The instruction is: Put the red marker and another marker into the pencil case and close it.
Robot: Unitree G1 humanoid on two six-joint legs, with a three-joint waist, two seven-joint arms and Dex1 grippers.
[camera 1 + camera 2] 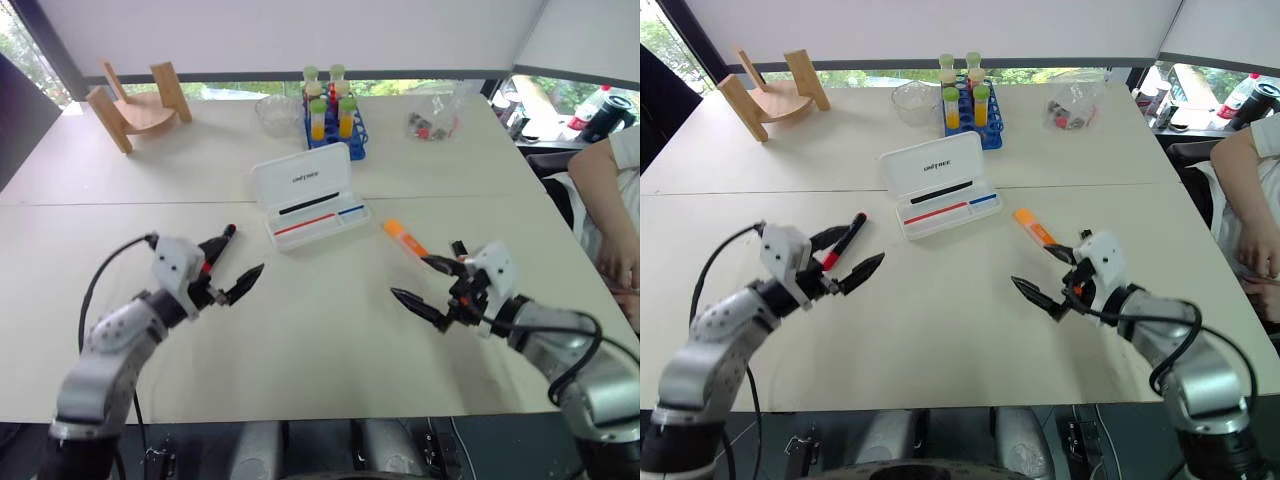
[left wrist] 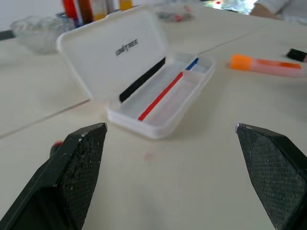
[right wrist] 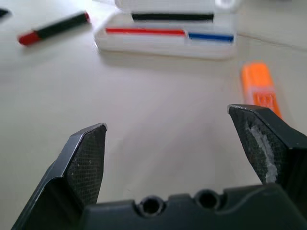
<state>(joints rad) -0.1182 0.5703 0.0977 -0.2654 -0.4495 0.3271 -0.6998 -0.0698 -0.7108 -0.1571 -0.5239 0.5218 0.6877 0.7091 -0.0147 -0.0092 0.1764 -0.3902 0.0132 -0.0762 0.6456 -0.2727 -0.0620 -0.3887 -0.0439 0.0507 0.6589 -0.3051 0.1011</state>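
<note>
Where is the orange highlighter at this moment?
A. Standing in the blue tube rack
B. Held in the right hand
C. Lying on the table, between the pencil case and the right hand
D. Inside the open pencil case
C. The orange highlighter lies flat on the table, apart from the open pencil case, and the right hand is open and holds nothing.

Your arms are silver-grey with white wrist housings and looping black cables; each end effector, left [image 1: 847,262] and right [image 1: 1047,273], has pointed black textured fingers.

white table [image 1: 940,300], open pencil case [image 1: 940,185], red marker [image 1: 845,240], orange highlighter [image 1: 1032,227], tube rack [image 1: 965,105]
</note>
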